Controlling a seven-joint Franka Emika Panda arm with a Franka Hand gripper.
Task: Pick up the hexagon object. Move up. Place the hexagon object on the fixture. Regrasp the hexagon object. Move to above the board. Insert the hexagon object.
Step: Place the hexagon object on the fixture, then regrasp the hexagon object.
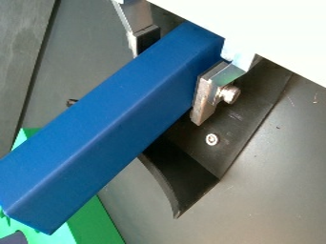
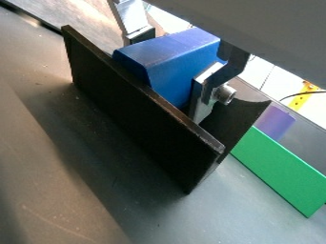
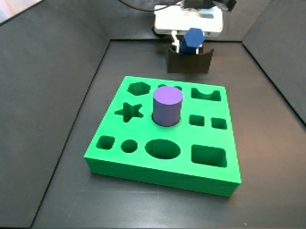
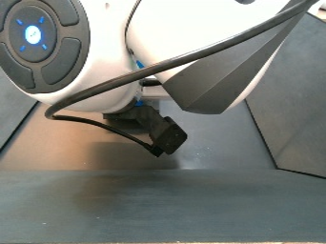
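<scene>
The hexagon object (image 1: pixel 114 124), a long bright blue bar, stands tilted in the dark fixture (image 1: pixel 192 176). One end of the hexagon object (image 2: pixel 159 62) rests behind the wall of the fixture (image 2: pixel 128 105). My gripper (image 1: pixel 176 69) is shut on the bar near that end, and one silver finger (image 1: pixel 208 95) presses flat on its side. The other finger is half hidden behind the bar. In a side view the gripper (image 3: pixel 191 36) stands over the fixture (image 3: pixel 189 61) at the back, beyond the green board (image 3: pixel 156 177).
A purple cylinder (image 3: pixel 167 106) stands upright in the middle of the board. An edge of the board (image 2: pixel 280 167) lies close beside the fixture. Dark walls enclose the floor on both sides. The white robot housing (image 4: pixel 192 57) fills a side view.
</scene>
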